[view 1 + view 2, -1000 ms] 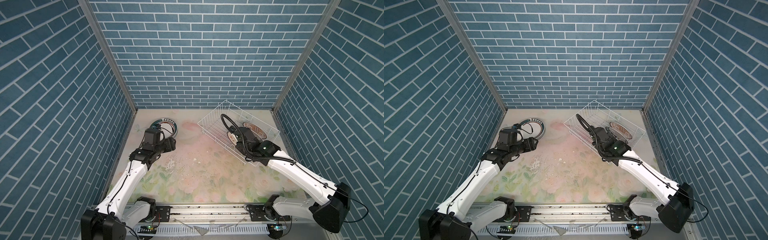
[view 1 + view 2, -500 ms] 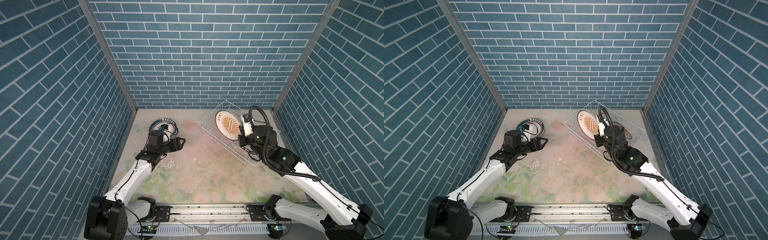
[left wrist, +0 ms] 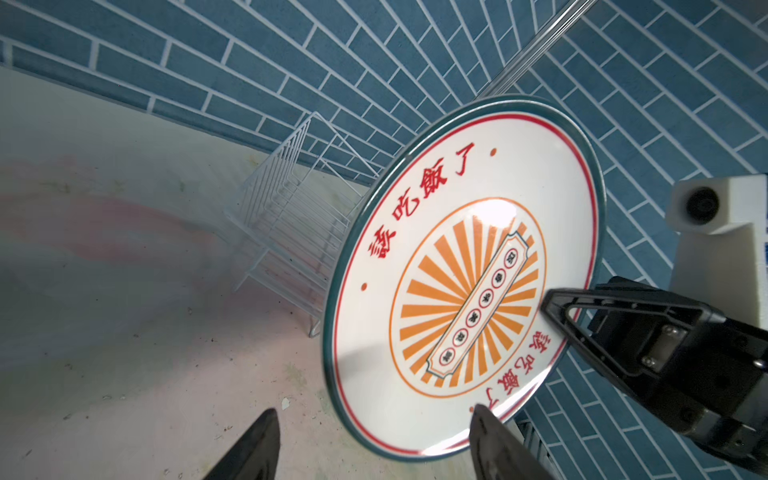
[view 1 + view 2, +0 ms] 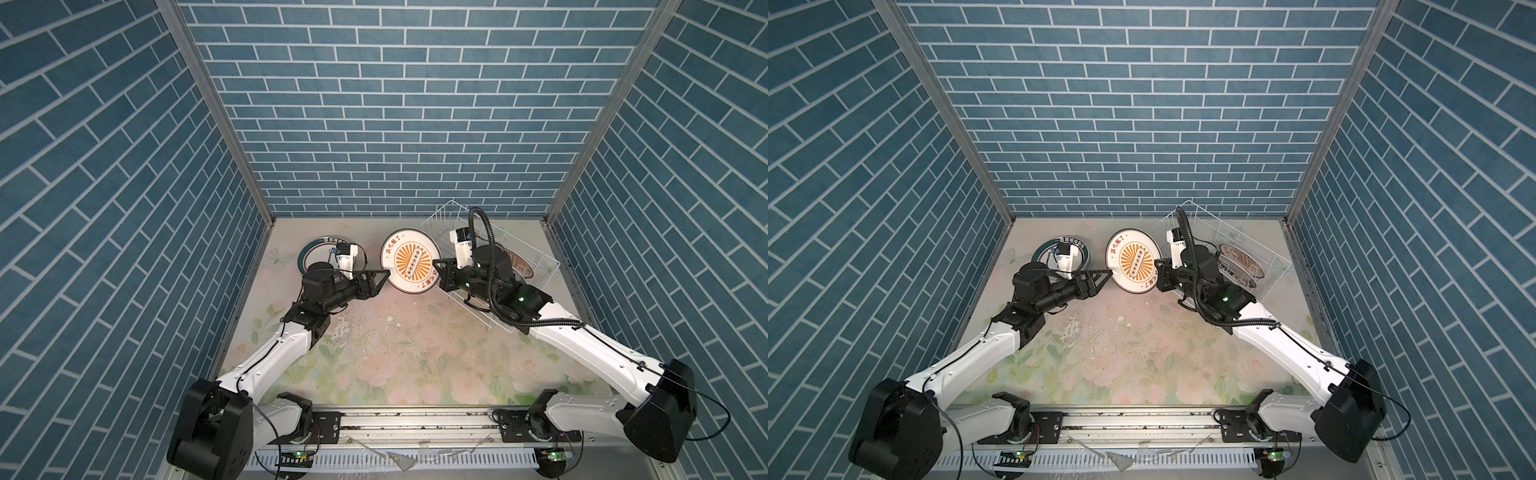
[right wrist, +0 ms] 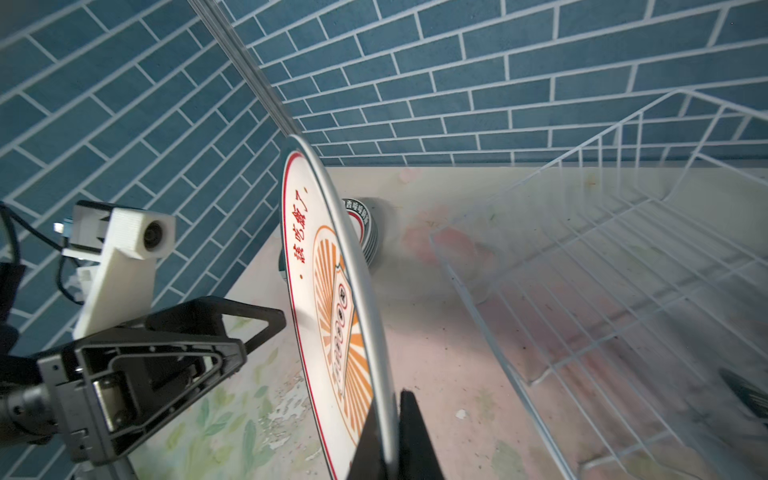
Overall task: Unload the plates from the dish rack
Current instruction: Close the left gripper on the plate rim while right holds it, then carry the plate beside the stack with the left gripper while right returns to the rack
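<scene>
My right gripper point(image 4: 437, 269) point(image 5: 390, 436) is shut on the rim of a white plate with an orange sunburst and red characters point(image 4: 410, 261) point(image 4: 1133, 259) point(image 3: 457, 291) point(image 5: 328, 311). It holds the plate on edge above the table, left of the dish rack point(image 4: 540, 257) point(image 4: 1273, 259) point(image 3: 291, 216) point(image 5: 602, 249). My left gripper point(image 4: 385, 274) point(image 4: 1108, 274) point(image 3: 374, 415) is open, and the plate's near rim sits between its spread fingers. Another plate point(image 4: 520, 265) point(image 4: 1241, 259) lies inside the rack.
A stack of green-rimmed plates point(image 4: 311, 251) point(image 4: 1044, 251) point(image 5: 361, 224) sits on the table at the back left, behind my left wrist. Blue brick walls close in the back and both sides. The flowered table top point(image 4: 395, 345) has scuffed paint in the middle.
My right arm lifted the sunburst plate out of the rack and carried it left. My left gripper swung right, away from the stack, up to the plate's rim.
</scene>
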Available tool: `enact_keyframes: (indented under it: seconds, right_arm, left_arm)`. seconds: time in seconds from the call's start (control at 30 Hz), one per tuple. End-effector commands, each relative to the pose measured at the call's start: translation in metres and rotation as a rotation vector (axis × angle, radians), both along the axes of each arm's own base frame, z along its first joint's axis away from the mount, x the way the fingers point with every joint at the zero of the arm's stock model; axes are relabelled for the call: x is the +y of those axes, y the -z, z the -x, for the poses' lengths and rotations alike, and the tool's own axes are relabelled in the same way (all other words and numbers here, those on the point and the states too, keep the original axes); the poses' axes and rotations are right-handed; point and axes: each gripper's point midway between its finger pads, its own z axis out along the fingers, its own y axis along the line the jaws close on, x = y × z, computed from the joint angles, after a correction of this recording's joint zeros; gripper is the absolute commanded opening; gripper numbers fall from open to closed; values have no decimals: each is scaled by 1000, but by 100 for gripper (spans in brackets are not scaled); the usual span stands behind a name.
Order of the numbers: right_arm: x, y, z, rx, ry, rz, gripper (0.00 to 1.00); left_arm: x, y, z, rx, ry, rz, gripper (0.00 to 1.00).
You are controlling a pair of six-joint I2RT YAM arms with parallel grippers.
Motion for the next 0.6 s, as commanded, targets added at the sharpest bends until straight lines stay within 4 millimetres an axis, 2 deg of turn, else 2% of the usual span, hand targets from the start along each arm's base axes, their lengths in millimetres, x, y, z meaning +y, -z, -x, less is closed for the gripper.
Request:
enact_keyframes:
  seconds: [0.0, 0.07, 0.1, 0.23, 0.33, 0.5, 0.57]
  right_arm:
    - [24, -14, 8, 57, -99, -205, 0]
    - [33, -13, 11, 90, -144, -257, 0]
    - [35, -12, 13, 105, -163, -284, 0]
    - [39, -4, 13, 152, -200, -319, 0]
    - [38, 6, 12, 175, -207, -311, 0]
    - [38, 12, 12, 186, -235, -302, 19]
    - [34, 15, 9, 185, -231, -282, 29]
  left_arm:
    - [-4, -2, 1, -19, 20, 29, 72]
    - [-4, 0, 0, -18, 20, 25, 71]
    - [-5, 1, 0, -18, 25, 28, 66]
    - [-8, -5, 4, -35, 48, 49, 34]
    - [-7, -3, 10, -31, 60, 54, 20]
    - [-6, 5, 19, -1, 75, 52, 0]
    - [-2, 10, 22, 23, 57, 39, 0]
